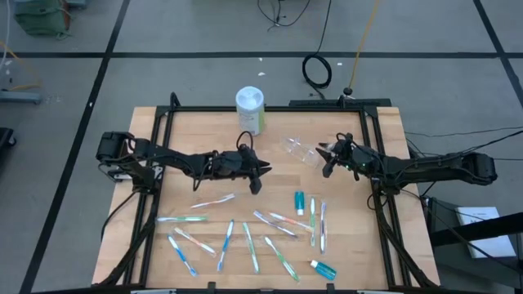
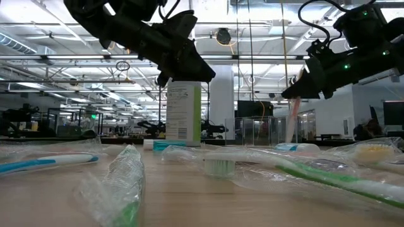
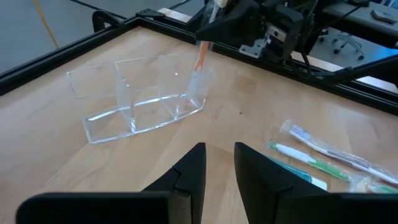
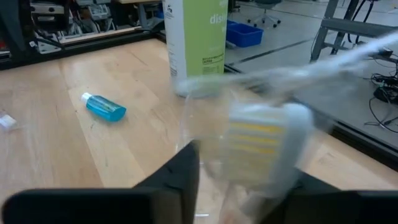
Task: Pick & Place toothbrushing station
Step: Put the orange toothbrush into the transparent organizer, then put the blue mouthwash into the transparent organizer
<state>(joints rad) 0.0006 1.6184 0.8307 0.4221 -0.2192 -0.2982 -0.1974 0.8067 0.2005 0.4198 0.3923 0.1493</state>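
Beneath the right gripper [image 1: 327, 155], opening on a wrapped pink-handled toothbrush [image 3: 200, 57], a clear plastic compartmented holder [image 3: 134, 99] is being loaded; release is under way. Left gripper [image 3: 217, 163] hovers released.

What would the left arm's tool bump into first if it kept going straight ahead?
Probably the clear plastic three-compartment holder, straight ahead of the open left tool across bare wooden table. Depth is uncertain.
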